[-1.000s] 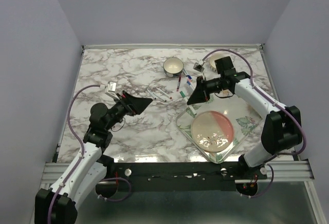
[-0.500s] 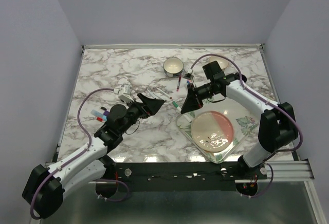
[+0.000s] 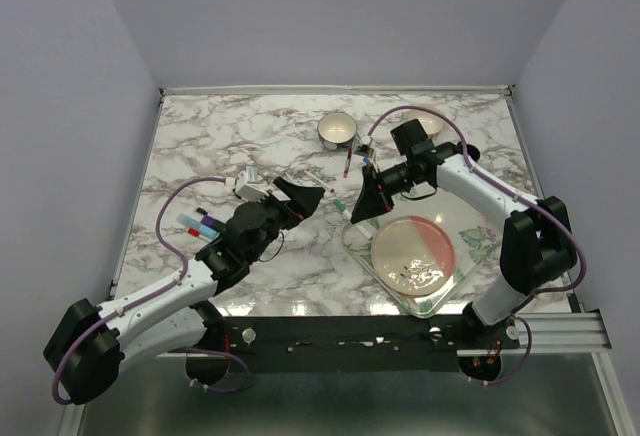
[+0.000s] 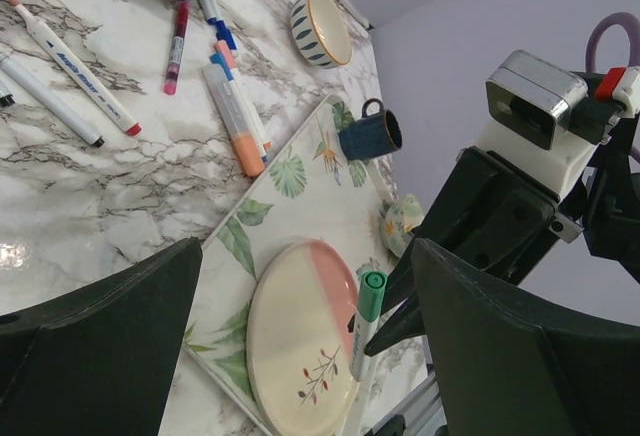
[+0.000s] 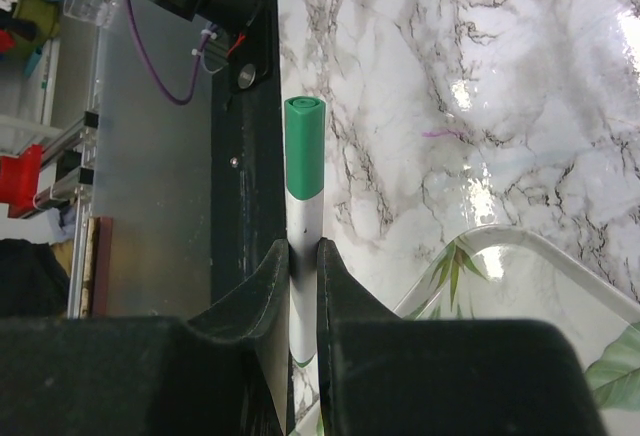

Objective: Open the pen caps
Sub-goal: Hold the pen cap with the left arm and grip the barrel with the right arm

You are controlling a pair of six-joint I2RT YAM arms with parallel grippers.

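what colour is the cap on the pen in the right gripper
Green; the cap shows best in the right wrist view, on the pen in the right gripper.

The left arm and right arm share white links, black joints, looping purple cables and broad black fingers.
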